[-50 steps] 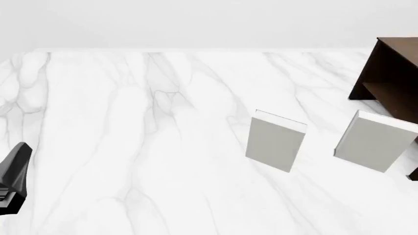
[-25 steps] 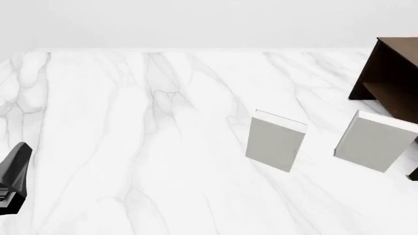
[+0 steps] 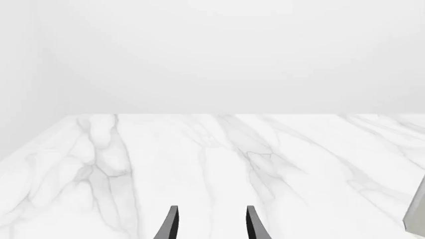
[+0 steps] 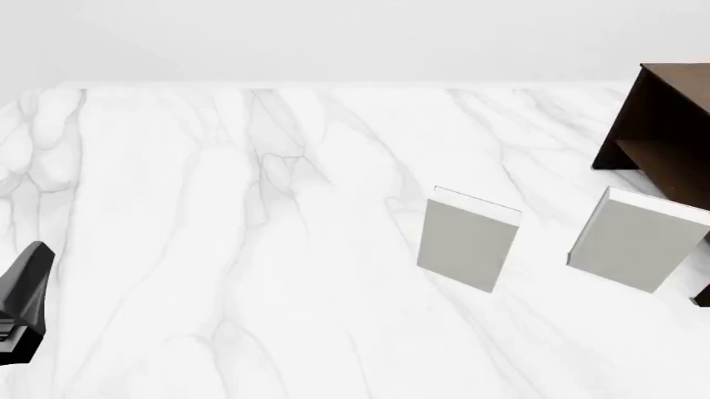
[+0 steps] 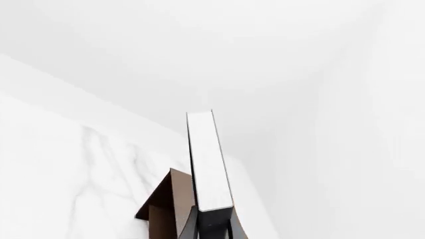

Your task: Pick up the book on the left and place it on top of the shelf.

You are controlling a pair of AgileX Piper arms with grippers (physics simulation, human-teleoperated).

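In the right wrist view, the book (image 5: pixel 209 159) stands edge-on between my right gripper's (image 5: pixel 212 228) fingers, showing its white page edges and a dark cover at its lower end. The gripper is shut on it. Behind the book is the dark brown shelf (image 5: pixel 162 204). The front view shows the shelf (image 4: pixel 666 133) at the far right edge, but neither the held book nor the right gripper can be made out there. My left gripper (image 4: pixel 22 299) sits at the table's left edge. It is open (image 3: pixel 211 226), with nothing between its fingers.
Two pale grey-white books stand upright on the marble table (image 4: pixel 222 208): one (image 4: pixel 468 238) right of centre, the other (image 4: pixel 634 239) just in front of the shelf. A sliver of a pale book (image 3: pixel 417 214) shows in the left wrist view.
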